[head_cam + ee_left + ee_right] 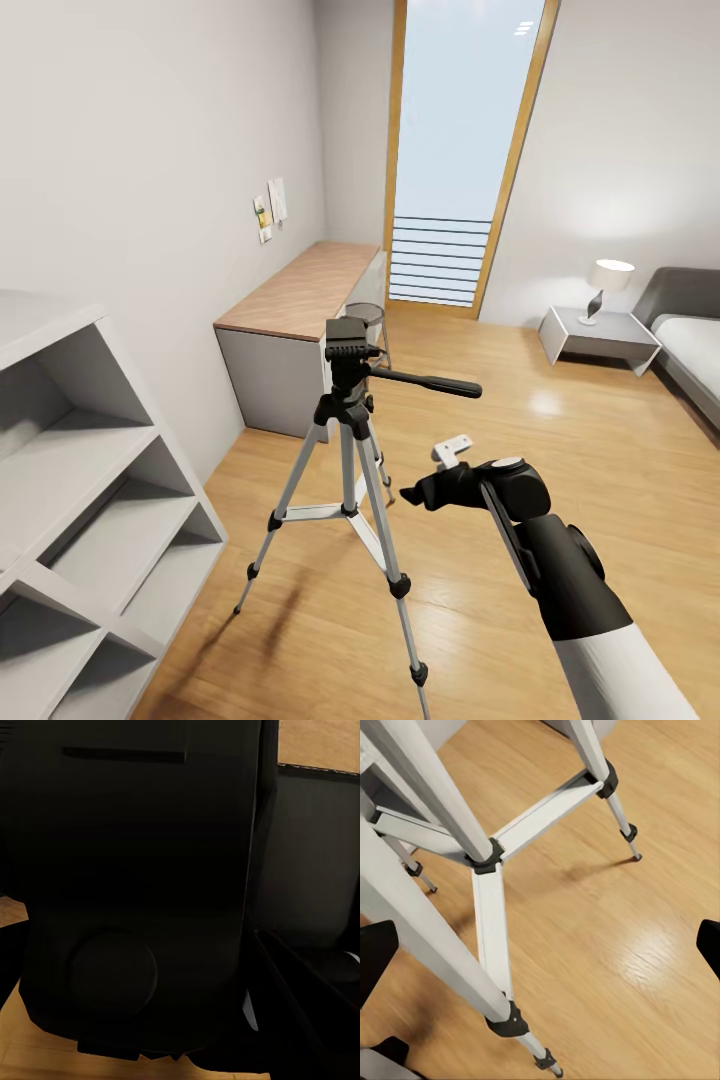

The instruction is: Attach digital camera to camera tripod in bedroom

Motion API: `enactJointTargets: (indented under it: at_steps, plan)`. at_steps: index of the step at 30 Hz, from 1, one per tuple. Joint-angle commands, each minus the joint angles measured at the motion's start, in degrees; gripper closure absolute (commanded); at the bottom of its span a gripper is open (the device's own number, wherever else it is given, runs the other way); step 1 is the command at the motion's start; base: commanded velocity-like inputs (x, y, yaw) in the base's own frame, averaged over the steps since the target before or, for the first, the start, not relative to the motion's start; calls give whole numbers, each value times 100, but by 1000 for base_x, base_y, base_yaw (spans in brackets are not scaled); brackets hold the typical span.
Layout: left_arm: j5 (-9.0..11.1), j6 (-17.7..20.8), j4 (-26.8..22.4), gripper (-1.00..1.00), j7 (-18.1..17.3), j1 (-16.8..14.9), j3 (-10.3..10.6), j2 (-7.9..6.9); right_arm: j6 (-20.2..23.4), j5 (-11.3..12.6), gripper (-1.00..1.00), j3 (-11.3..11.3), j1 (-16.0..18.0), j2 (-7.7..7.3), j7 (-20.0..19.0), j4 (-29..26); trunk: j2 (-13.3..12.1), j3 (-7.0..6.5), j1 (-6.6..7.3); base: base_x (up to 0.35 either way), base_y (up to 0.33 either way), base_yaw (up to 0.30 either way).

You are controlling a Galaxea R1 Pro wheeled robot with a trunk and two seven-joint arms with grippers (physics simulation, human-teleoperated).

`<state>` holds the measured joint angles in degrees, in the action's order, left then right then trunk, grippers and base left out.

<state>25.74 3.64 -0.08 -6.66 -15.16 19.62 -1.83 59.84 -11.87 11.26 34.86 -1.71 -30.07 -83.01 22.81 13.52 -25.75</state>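
On the light wood bedroom floor (560,420), in front of the wood-topped grey desk (300,290), stands the tall camera tripod (345,440) with silver-grey legs and a black head. A small black boxy shape seems to sit on that head, but whether it is the digital camera (345,333) or the head's own mounting plate can't be made out, so whether the attaching is done can't be told either. The right gripper (425,485) hangs just beside the legs, fingers spread wide and empty. Whether the left gripper is wide or closed cannot be told.

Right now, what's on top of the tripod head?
A small black boxy block sits on the camera tripod head; whether it is the digital camera or the head's own mounting plate can't be made out. The right gripper hangs beside the legs, open.
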Motion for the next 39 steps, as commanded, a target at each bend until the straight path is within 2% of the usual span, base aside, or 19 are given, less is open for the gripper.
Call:
enactJointTargets:
  at_steps: [1,5,6,12,39]
  plan:
    - [52,23,-1,100,-19,-4,42,-2,16,-61,-100,7,7,-2,-67,-5,11,10,-3,0,0,0]
    - [50,23,-1,100,-19,-4,42,-2,16,-61,-100,7,10,-1,-203,-5,11,10,-3,0,0,0]
    - [49,23,-1,100,-19,-4,42,-2,16,-61,-100,7,7,-8,-355,-5,11,10,-3,0,0,0]
    - [46,23,-1,100,-19,-4,42,-2,16,-61,-100,7,8,-10,-481,7,11,10,-3,0,0,0]
    - [46,23,-1,100,-24,-4,42,-2,16,-66,-100,7,9,39,-501,185,11,10,-3,0,0,0]
